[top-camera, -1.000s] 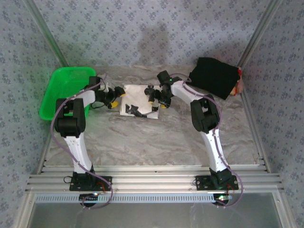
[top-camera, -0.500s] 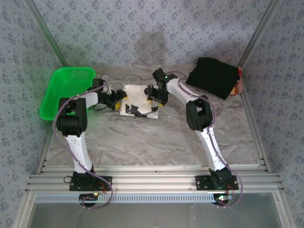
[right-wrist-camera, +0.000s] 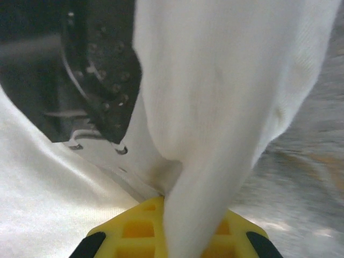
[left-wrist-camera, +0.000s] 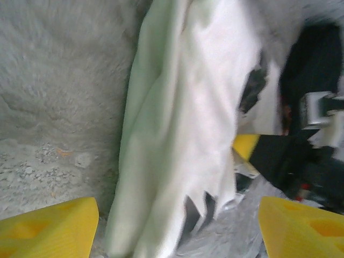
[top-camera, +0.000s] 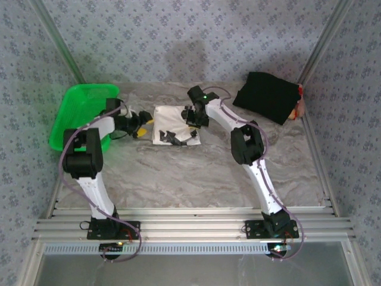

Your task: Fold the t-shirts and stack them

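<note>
Your right claw (top-camera: 191,117) has just clenched. A second ago it stood open at the right edge of the white shirt (top-camera: 169,118); it now sits at the middle of that edge with a fold of that cloth pinched between its yellow fingers, as the right wrist view confirms. Your left claw (top-camera: 140,124) has drawn slightly left and stands released, just beside the shirt's left edge and holding nothing.

Judgement: the right edge is secured and the opposite side is not yet gripped.

The white shirt lies mid-table as a rough rectangle. It is soft, limp knit with a black print near its front edge and drapes in loose ridges. The black shirt (top-camera: 266,96) lies folded flat at the far right, well apart. The table (top-camera: 196,173) is marbled grey. A green plastic basket (top-camera: 77,113) stands at the far left.
</note>
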